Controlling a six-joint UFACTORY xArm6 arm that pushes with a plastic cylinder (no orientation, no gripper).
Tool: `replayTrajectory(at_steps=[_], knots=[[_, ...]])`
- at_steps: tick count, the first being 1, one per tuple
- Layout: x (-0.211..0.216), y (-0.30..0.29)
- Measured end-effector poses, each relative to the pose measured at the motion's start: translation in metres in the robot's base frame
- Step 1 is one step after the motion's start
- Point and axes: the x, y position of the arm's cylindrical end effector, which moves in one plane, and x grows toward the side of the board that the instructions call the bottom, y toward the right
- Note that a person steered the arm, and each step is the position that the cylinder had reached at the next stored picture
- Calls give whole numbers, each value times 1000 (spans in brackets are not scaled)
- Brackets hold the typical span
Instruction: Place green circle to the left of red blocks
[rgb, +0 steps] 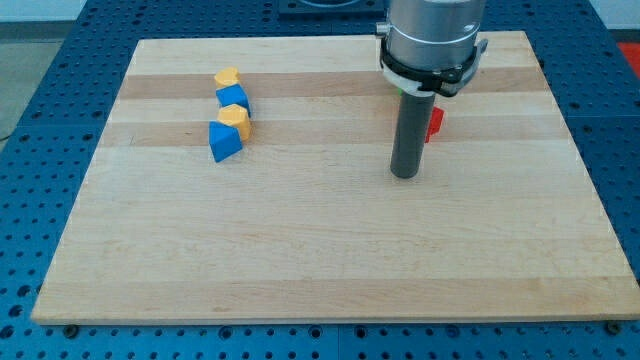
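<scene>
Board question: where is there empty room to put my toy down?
The whole bottom half of the board, below my tip, is bare, and so is the middle between the blue and yellow blocks and my tip. It is crowded up top by those blocks and around the red block.

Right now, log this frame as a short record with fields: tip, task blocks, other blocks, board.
tip: my tip rests on the board right of centre
red block: red block peeks out on the rod's right side, mostly hidden; shape unclear
green circle: only a green sliver shows under the arm's collar
other blocks: yellow heart, blue block, yellow block, blue triangle clustered at the view's upper left
board: wooden board
</scene>
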Motion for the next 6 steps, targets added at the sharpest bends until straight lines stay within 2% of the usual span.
replayTrajectory(at_steps=[1,3,4,6], knots=[[0,6],[-7,171],[-42,204],[-47,205]])
